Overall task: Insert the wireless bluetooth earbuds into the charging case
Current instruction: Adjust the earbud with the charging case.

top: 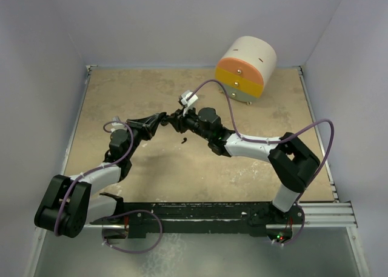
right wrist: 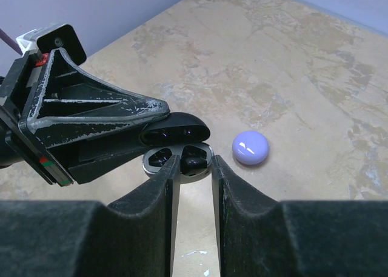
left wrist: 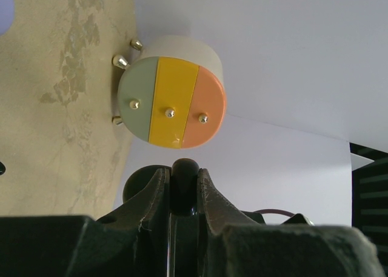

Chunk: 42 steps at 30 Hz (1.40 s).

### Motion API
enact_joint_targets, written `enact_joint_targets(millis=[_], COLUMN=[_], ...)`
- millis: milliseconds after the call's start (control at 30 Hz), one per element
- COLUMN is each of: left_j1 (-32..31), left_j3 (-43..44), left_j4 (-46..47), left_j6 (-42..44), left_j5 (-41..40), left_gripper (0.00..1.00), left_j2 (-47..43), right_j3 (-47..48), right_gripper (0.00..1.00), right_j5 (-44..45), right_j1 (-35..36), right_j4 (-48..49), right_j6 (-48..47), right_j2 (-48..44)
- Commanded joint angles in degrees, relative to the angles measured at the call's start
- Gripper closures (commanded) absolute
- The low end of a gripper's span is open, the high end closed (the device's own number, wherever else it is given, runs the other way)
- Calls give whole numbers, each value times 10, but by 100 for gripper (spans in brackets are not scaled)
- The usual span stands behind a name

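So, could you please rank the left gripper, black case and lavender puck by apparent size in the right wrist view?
1. left gripper
2. black case
3. lavender puck
The gripper's body looks nearer the camera, which may exaggerate it.

Your desk, tan and mottled with pale patches, carried a round three-drawer cabinet at its far edge, its green, yellow and orange fronts studded with brass knobs. A lavender puck lay flat on the bare surface; a small dark piece, too small to identify, rested near the middle.
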Motion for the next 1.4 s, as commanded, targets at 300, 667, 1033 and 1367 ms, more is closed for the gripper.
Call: enact_joint_targets(millis=[300, 667, 1033, 1367], left_j1=[0, 1, 0, 0], left_j3=[19, 14, 16, 28], left_j4=[36, 56, 58, 55], left_j6=[-7, -7, -5, -4], left_j5=[1, 0, -1, 2], left_gripper=[100, 100, 100, 100], left_j2=[-1, 26, 34, 41], right_j3=[20, 15, 14, 20], right_gripper=[77, 78, 78, 79], right_j5=[-5, 0, 2, -6], right_j1=[0, 0, 0, 0], right_j4=[28, 23, 21, 16], right_j6=[-7, -8, -9, -11], right_j2=[-9, -40, -47, -43])
